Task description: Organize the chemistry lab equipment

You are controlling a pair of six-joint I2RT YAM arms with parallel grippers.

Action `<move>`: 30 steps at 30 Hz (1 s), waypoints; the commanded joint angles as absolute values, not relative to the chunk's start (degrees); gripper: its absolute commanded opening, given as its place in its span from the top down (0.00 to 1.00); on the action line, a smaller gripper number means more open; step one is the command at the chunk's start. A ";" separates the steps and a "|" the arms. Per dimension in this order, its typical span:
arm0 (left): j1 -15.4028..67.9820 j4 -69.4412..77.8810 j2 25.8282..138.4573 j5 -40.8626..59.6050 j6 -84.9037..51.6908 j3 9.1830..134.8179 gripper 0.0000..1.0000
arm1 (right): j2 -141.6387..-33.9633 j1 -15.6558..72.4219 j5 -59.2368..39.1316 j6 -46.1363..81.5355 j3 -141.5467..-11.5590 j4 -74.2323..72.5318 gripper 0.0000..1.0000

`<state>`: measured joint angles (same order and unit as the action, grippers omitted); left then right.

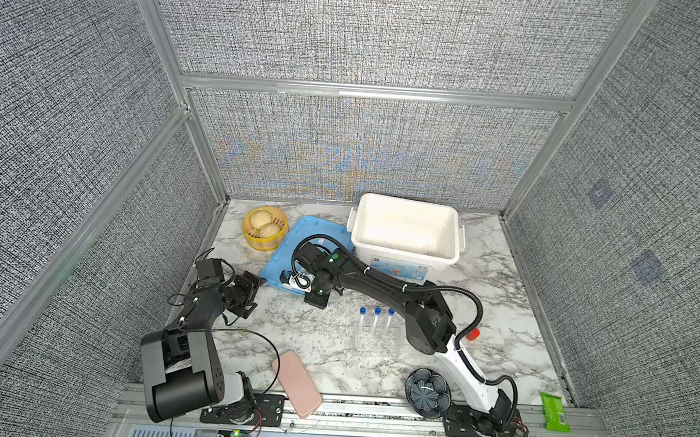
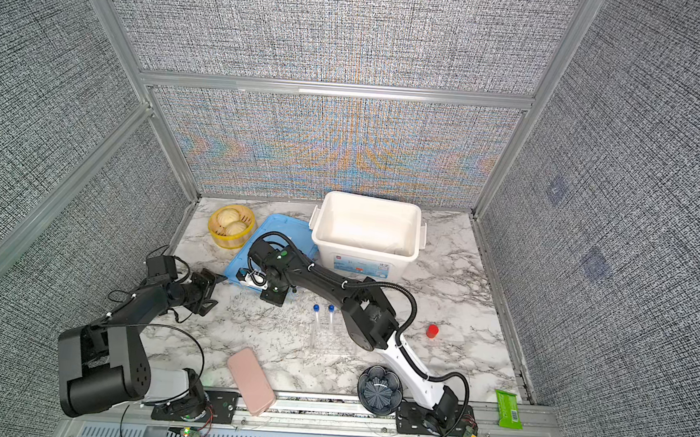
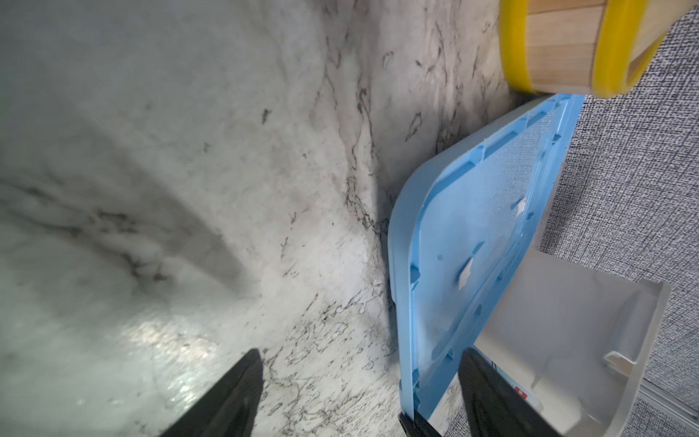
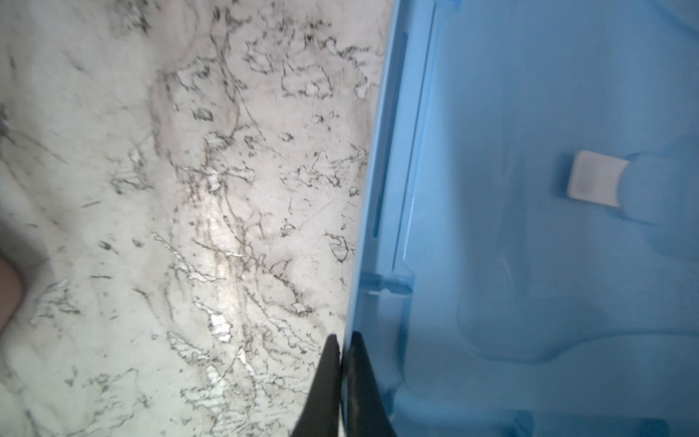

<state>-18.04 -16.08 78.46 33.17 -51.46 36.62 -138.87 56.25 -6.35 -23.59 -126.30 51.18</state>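
Three clear tubes with blue caps (image 1: 375, 319) stand in a clear rack (image 1: 376, 342) in the middle of the table; in a top view only two caps (image 2: 323, 308) show beside the right arm. My right gripper (image 1: 288, 282) (image 4: 342, 352) is shut on the front rim of a blue lid (image 1: 283, 257) (image 4: 529, 265). My left gripper (image 1: 257, 293) (image 3: 361, 353) stands open at the lid's near-left corner. The lid's rim (image 3: 406, 302) runs between its fingers, close to one of them.
A white bin (image 1: 395, 260) stands open to the right of the lid. A yellow steamer basket with buns (image 1: 264, 227) is at the back left. A pink case (image 1: 296, 385), a dark flower-shaped bowl (image 1: 428, 393) and a green packet (image 1: 554, 411) lie along the front edge. A small red-capped thing (image 1: 473, 334) stands right of the right arm.
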 commanded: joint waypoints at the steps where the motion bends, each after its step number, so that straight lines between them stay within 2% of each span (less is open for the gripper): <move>1: -18.11 -13.52 78.88 35.19 -51.50 36.83 0.16 | -137.33 56.34 -9.79 -21.87 -125.01 48.08 1.00; 17: -18.08 -7.43 82.17 37.34 -53.35 35.68 0.17 | -133.65 56.51 -18.30 -17.34 -118.78 40.84 1.00; 18: -18.11 -7.60 82.26 36.90 -53.34 35.73 0.17 | -134.12 56.51 -17.36 -17.56 -118.98 41.68 0.97; 21: -18.10 -8.83 82.14 35.68 -52.92 36.15 0.17 | -135.46 56.48 -13.75 -17.91 -119.73 44.83 0.76; 22: -18.08 -9.52 82.13 35.20 -52.59 36.46 0.17 | -136.00 56.51 -13.18 -17.97 -120.04 45.77 0.72; 25: -18.11 -10.25 82.04 34.34 -52.44 36.83 0.17 | -137.48 56.49 -12.40 -16.77 -121.11 47.23 0.68; 30: -18.04 -10.98 81.15 32.81 -52.98 37.05 0.17 | -141.05 56.69 -10.86 -15.44 -124.14 48.31 0.69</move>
